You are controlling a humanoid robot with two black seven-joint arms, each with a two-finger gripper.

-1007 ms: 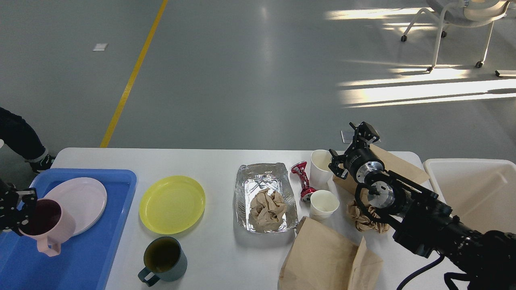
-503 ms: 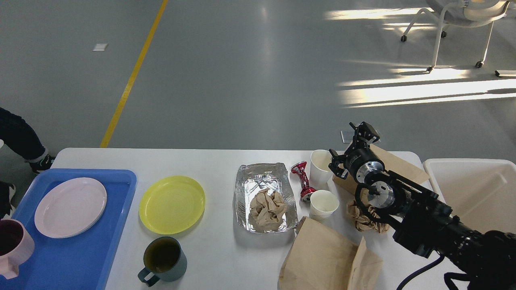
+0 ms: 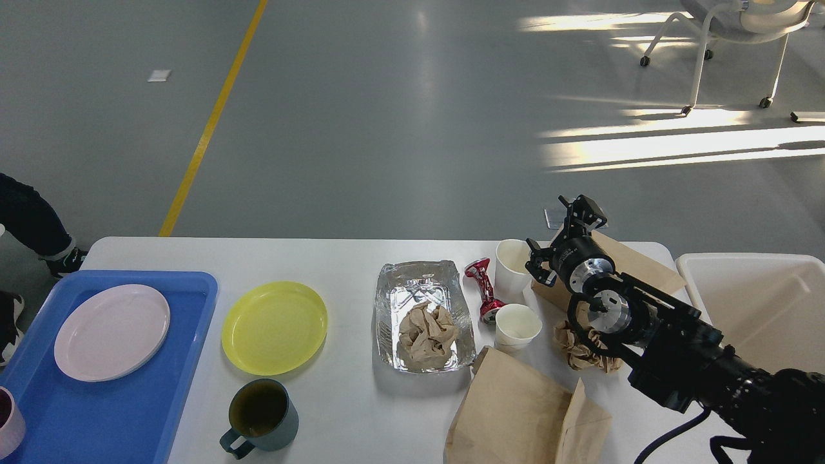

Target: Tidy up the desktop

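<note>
The white surface (image 3: 348,412) fills the lower part of the view. At its left edge a blue tray (image 3: 129,425) carries a pale pink plate (image 3: 111,332), with a pink cup (image 3: 8,430) cut off at the tray's near left corner. Just beside the tray lies a yellow plate (image 3: 274,327), and a dark green mug (image 3: 261,415) stands toward the near edge. In the middle a foil tray (image 3: 403,293) holds crumpled brown paper (image 3: 425,335). A crushed red can (image 3: 483,289) lies between it and two white paper cups (image 3: 510,267), (image 3: 517,327). A brown paper bag (image 3: 522,412) rests at the near edge. An off-white bin (image 3: 760,303) sits past the right edge. The right hand (image 3: 567,233) hovers near the far right corner, fingers spread apart, gripping nothing. The left hand is out of sight
</note>
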